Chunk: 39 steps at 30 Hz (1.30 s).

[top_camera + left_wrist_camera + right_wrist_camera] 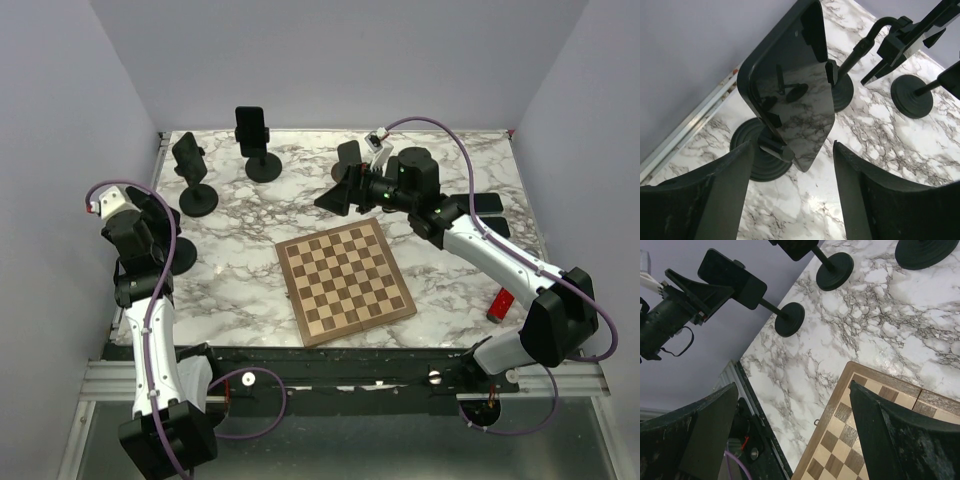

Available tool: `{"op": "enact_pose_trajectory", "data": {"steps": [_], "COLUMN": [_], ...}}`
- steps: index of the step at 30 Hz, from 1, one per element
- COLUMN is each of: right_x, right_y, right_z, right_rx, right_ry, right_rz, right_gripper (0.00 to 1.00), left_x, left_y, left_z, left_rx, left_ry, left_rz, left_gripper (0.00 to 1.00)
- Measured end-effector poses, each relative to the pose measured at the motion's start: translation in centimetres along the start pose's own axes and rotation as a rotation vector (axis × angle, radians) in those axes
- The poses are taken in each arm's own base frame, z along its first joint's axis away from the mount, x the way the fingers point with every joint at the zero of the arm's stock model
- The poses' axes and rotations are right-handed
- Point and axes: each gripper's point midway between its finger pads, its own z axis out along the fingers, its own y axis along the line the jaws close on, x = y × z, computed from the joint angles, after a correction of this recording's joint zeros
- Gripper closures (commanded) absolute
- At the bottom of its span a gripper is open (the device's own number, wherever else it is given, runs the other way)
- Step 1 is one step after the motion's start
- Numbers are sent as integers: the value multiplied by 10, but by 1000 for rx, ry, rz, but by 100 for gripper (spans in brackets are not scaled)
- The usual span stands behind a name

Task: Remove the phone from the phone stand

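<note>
Phone (790, 90): thin black slab w/ rounded corners. Its glossy face mirrors the marble veins & a disc base. In the left wrist view it sits mid-frame, clipped in the phone stand (742, 132), which has a matt black round base w/ stepped rings. We see the long axis run from lower centre up and slightly left in that frame, w/ the top end leaning away from the cam & the glass toward it.

Left gripper (792, 147): fingers spread wide, dull black w/ scuffed, speckled surfaces, one at each lower corner of the frame. The phone's lower end shows in the gap btwn them, and we see no contact.

The right wrist view gives us what that cam can't: the same phone side-on at upper left, a thin stem slanting down to the base, and the left arm just beside it. In the top view the left arm covers part of the phone, and some of the base shows near the table's left edge.

Right gripper (793, 386): fingers apart, nothing btwn them, above the table (880, 325), which is white w/ grey veining. Only the top view shows the whole wooden chessboard (345, 280) at centre, a small red block (500, 303) at lower right, & the other stands (263, 165) along the upper part of the frame.
</note>
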Motion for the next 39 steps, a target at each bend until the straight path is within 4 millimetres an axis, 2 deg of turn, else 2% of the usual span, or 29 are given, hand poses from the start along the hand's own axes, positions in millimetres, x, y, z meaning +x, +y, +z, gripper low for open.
{"op": "enact_pose_trajectory", "data": {"steps": [5,13,18,22,29,35,39], "right_x": [1,3,7,13,17,21,26], "right_y": [-1,-1,-3,-7,-10,-13,-4], "right_z": [0,0,2,5,11,21,34], "right_rx": [0,-4,-7,-6,-12,-16,-34], "right_ry": [2,14,28,47,69,91,121], "right_rz": [-14,-24,-21,-13,-6,1,-15], "right_gripper": [0,0,0,0,0,0,0], "left_x": [-6,0,0,1,6,20,32], "left_y": [4,11,6,-8,-25,-55,-71], "left_z": [4,13,11,10,6,-6,-21], "left_rx": [-4,-13,29,104,203,380,485], "left_ry": [-27,-16,-34,-28,0,71,137], "left_rz": [41,95,122,126,108,76,34], "left_gripper": [36,54,82,92,100,100,100]}}
